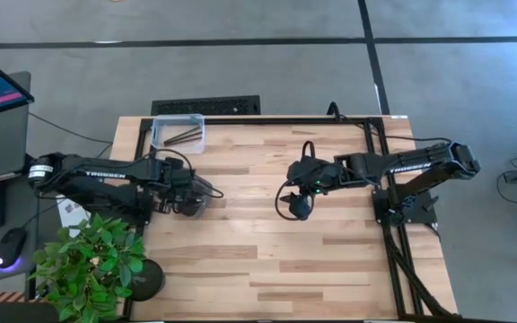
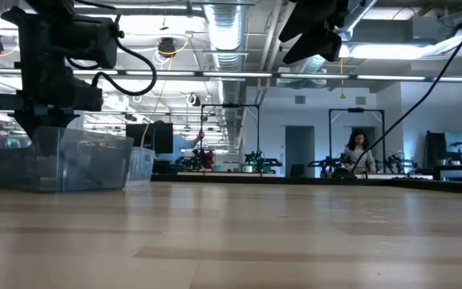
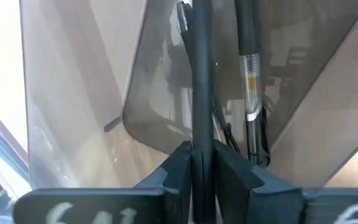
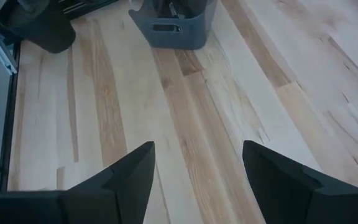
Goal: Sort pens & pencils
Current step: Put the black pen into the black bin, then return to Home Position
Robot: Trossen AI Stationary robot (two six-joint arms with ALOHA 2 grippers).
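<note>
Fingers of the left gripper (image 3: 202,163) are pressed against a slim black stick-like pen (image 3: 201,81), which runs straight out from between them into a small clear plastic bin (image 3: 135,118); the pads look close together on the shaft, though how tight the pinch is cannot be told. The pen points down into the bin, presumably so that it falls among its own kind when let go. Beside it in the same bin stands a second pen with a clear barrel and a yellowish band (image 3: 250,81), which suggests this container is the one for pens.

From above, the left gripper (image 1: 194,196) hovers at the left side of the light wooden table (image 1: 330,260), over that bin, whose grey wall shows up in the right wrist view (image 4: 174,31). Further away, at the table's far left corner, a clear rectangular tray (image 1: 178,131) holds thin dark brown pencils (image 1: 184,136) lying flat, kept well apart from the pens so the two sorts do not mix.

The right gripper (image 4: 197,177) hangs above the middle of the table with its two dark fingers (image 4: 124,174) spread wide and nothing between them, over bare wood; it seems to be waiting. No loose pens or pencils show on the tabletop, so my guess is that the sorting is nearly finished.
</note>
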